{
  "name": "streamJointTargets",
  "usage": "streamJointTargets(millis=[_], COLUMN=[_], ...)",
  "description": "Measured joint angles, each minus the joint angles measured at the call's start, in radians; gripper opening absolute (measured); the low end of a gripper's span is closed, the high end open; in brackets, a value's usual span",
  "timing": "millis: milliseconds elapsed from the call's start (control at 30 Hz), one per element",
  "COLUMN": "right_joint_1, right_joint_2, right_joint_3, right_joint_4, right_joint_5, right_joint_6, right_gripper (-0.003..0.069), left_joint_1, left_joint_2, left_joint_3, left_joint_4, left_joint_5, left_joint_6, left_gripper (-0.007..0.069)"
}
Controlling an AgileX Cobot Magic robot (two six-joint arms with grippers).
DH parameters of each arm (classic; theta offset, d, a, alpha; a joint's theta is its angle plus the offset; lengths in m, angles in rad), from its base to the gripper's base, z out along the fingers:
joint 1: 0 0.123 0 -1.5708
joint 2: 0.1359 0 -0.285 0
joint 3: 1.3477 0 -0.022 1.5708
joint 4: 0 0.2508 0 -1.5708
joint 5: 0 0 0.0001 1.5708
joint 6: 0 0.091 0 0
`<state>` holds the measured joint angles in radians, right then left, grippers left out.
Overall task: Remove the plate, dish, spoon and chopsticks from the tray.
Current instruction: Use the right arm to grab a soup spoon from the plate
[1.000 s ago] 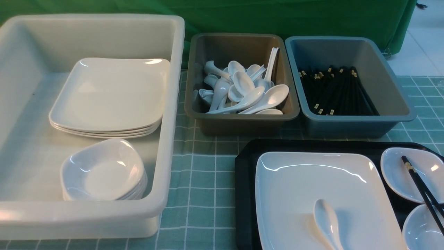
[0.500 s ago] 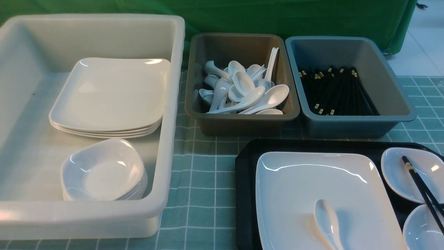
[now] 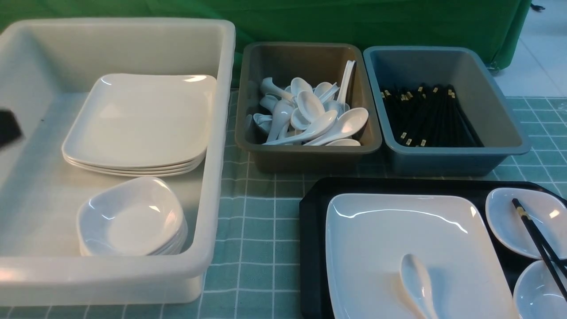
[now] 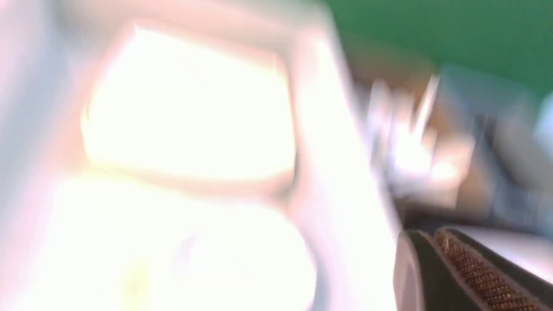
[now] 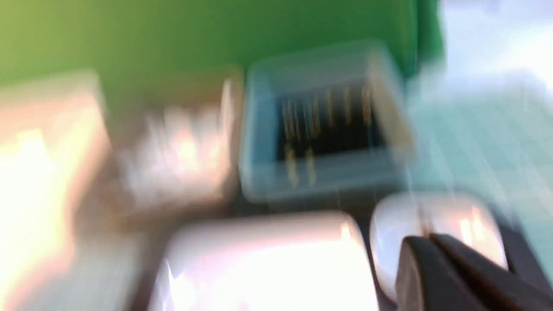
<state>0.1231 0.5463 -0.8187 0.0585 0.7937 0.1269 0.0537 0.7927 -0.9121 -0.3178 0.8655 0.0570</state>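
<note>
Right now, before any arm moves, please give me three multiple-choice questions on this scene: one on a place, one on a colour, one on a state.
1. Where does the tray's spoon lie? A. on the plate B. in a cup C. on the cloth
2. What colour is the bin holding the chopstick pile? A. white B. red C. blue-grey
3. How are the tray's chopsticks? A. standing upright B. lying across the small dishes C. snapped in pieces
1 A: it rests on the plate's face. 2 C: its walls are blue-grey. 3 B: both sticks cross the dishes' rims.
</note>
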Motion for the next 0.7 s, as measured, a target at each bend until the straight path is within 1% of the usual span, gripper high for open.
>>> streamJointTargets(millis=[67,100,167,233,267,300,333,367,433,500,533,600,700], right_joint_1=[0.040,0.067,0.130,0.220,0.263,0.297,0.340,0.369,0.397,0.409,0.410,0.411,0.411], right_joint_2=[0.164,0.240,0.348,0.471,0.527,0.572,0.639,0.679,0.746,0.803,0.830,0.882,0.951], right_joint_3=[-0.066,-0.076,-0.079,-0.084,-0.084,-0.084,-0.084,-0.084,-0.084,-0.085,-0.084,-0.084,-0.084], right_joint_4=[0.000,-0.002,-0.002,-0.005,-0.010,-0.014,-0.017,-0.018,-0.018,-0.018,-0.019,-0.020,-0.022], right_joint_5=[0.168,0.208,0.234,0.212,0.182,0.158,0.121,0.093,0.060,0.027,0.013,-0.010,-0.034], right_joint_6=[-0.056,-0.077,-0.109,-0.118,-0.119,-0.118,-0.118,-0.117,-0.111,-0.104,-0.104,-0.097,-0.094], right_gripper=[0.0023,0.0027,0.0059,0.0134,0.0198,0.0250,0.0325,0.0386,0.0452,0.0501,0.0512,0.0524,0.0533], left_joint_1=[0.000,0.000,-0.013,-0.059,-0.114,-0.164,-0.217,-0.269,-0.341,-0.393,-0.413,-0.442,-0.459], left_joint_2=[0.111,0.150,0.193,0.202,0.203,0.203,0.204,0.204,0.204,0.204,0.204,0.204,0.204], left_joint_3=[0.021,0.037,0.063,0.074,0.079,0.080,0.080,0.080,0.081,0.081,0.081,0.081,0.081], left_joint_4=[-0.053,-0.073,-0.100,-0.100,-0.100,-0.091,-0.068,-0.031,0.047,0.116,0.144,0.179,0.195], left_joint_5=[0.084,0.101,0.104,0.095,0.083,0.078,0.072,0.071,0.073,0.077,0.079,0.080,0.080], left_joint_6=[0.065,0.098,0.136,0.148,0.145,0.126,0.097,0.054,-0.031,-0.093,-0.127,-0.161,-0.176], left_gripper=[0.0017,0.0013,0.0005,0.0002,0.0001,0.0000,0.0001,0.0001,0.0001,0.0000,0.0000,0.0000,0.0000])
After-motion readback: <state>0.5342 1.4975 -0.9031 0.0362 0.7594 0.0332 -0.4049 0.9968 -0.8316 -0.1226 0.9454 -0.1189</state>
